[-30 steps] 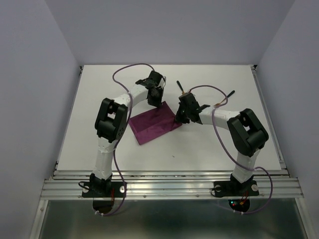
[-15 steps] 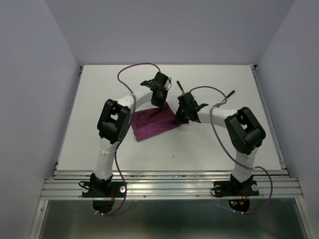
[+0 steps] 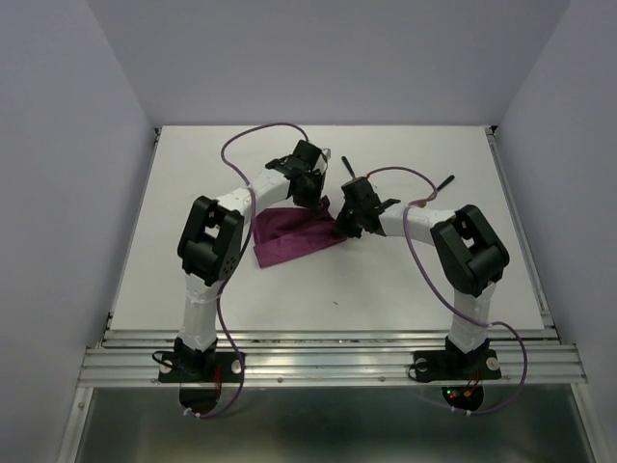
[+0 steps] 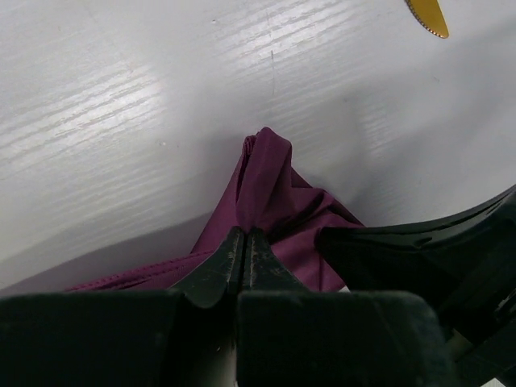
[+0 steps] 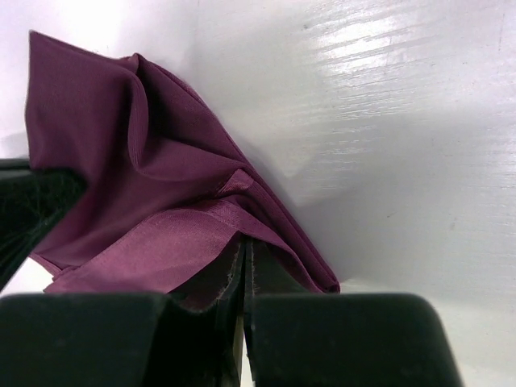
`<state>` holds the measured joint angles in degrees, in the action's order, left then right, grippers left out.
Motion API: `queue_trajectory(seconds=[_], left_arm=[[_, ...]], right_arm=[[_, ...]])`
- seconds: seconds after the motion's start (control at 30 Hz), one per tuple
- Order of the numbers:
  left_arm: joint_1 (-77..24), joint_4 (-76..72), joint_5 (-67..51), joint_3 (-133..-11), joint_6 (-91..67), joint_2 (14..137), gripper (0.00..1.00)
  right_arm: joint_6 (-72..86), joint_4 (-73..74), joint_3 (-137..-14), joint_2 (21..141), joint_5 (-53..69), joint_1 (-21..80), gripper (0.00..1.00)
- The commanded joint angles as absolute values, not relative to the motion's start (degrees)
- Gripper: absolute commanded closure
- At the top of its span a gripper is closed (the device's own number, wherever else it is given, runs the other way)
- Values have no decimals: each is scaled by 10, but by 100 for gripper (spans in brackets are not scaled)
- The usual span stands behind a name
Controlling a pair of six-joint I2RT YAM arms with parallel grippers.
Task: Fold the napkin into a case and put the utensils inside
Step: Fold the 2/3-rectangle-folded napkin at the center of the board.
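Note:
The magenta-purple napkin (image 3: 289, 238) lies mid-table, rumpled, with its far right edge raised. My left gripper (image 3: 315, 196) is shut on the napkin's far corner (image 4: 270, 181), which bunches up between the fingertips. My right gripper (image 3: 342, 228) is shut on the napkin's right corner (image 5: 153, 201), with the cloth draped over the fingers. The two grippers are close together. One utensil's black handle (image 3: 349, 170) shows just behind the right gripper. Another black handle (image 3: 445, 180) lies further right. A gold knife tip (image 4: 427, 11) shows in the left wrist view.
The white table (image 3: 193, 289) is enclosed by pale walls at the back and sides. A metal rail (image 3: 328, 362) runs along the near edge at the arm bases. Purple cables (image 3: 260, 130) loop above both arms.
My left gripper has lifted the napkin's far right edge. The cloth, flat and rectangular before, now looks narrower and rumpled.

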<state>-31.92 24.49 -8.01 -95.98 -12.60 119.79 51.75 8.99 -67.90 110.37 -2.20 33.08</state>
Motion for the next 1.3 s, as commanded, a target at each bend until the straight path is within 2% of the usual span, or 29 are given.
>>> queue_trajectory(seconds=[0.0, 0.63, 1.27], left_arm=[[-330, 227, -106, -937, -140, 1158, 100], [-340, 187, -74, -841, -180, 1069, 100], [-368, 174, -73, -800, -236, 1085, 100]], right_arm=[[532, 98, -687, 1125, -23, 335, 99], [550, 89, -682, 1120, -24, 330, 98], [573, 80, -679, 1121, -18, 330, 99]])
